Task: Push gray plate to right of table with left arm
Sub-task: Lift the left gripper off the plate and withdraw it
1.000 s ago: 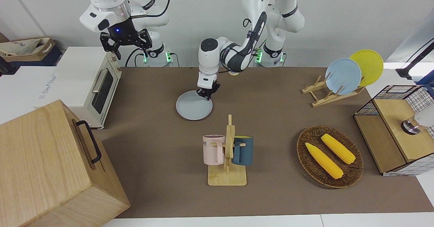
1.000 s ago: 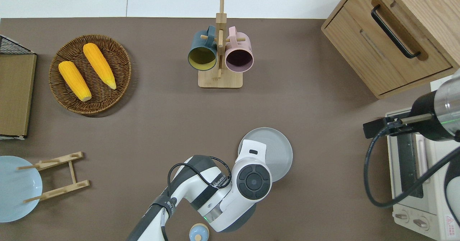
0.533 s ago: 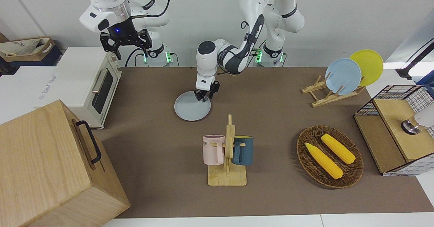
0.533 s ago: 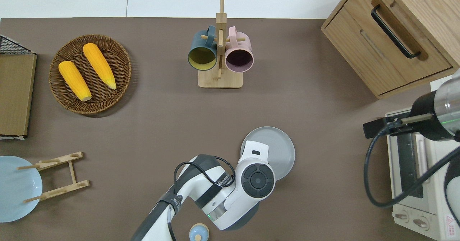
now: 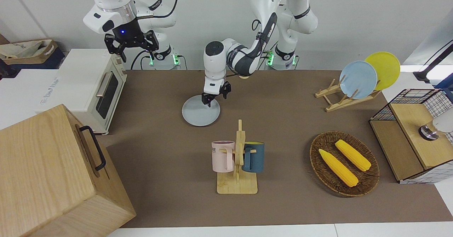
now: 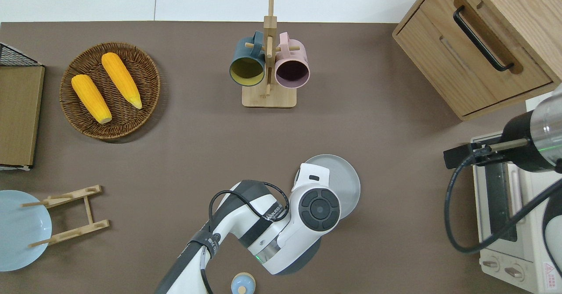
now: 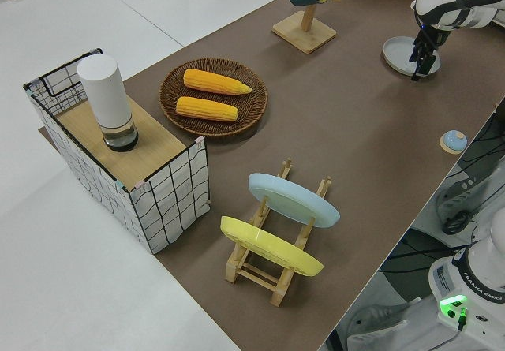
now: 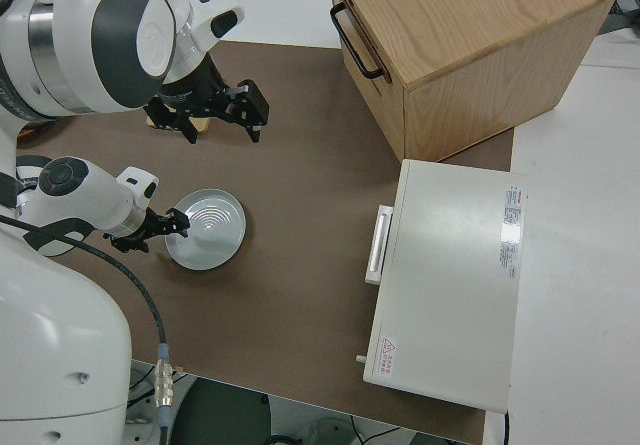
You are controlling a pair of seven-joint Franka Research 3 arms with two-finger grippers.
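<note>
The gray plate (image 5: 200,114) lies flat on the brown table (image 5: 283,123), nearer to the robots than the mug rack. It also shows in the overhead view (image 6: 347,182) and the right side view (image 8: 207,228). My left gripper (image 5: 214,97) is low over the plate's rim on the side nearest the robots, fingers spread, holding nothing. It shows too in the right side view (image 8: 148,229) and the left side view (image 7: 422,51). In the overhead view the wrist (image 6: 319,206) hides the fingers. My right gripper (image 5: 131,45) is parked and open.
A mug rack (image 5: 238,159) with a pink and a blue mug stands farther from the robots. A toaster oven (image 5: 88,88) and a wooden cabinet (image 5: 53,173) fill the right arm's end. A corn basket (image 5: 344,163), plate rack (image 5: 345,95) and wire box (image 5: 414,134) stand toward the left arm's end.
The plate slid slightly toward the right arm's end of the table as the left wrist moved that way. The left gripper's fingers have spread apart. The right arm has not moved.
</note>
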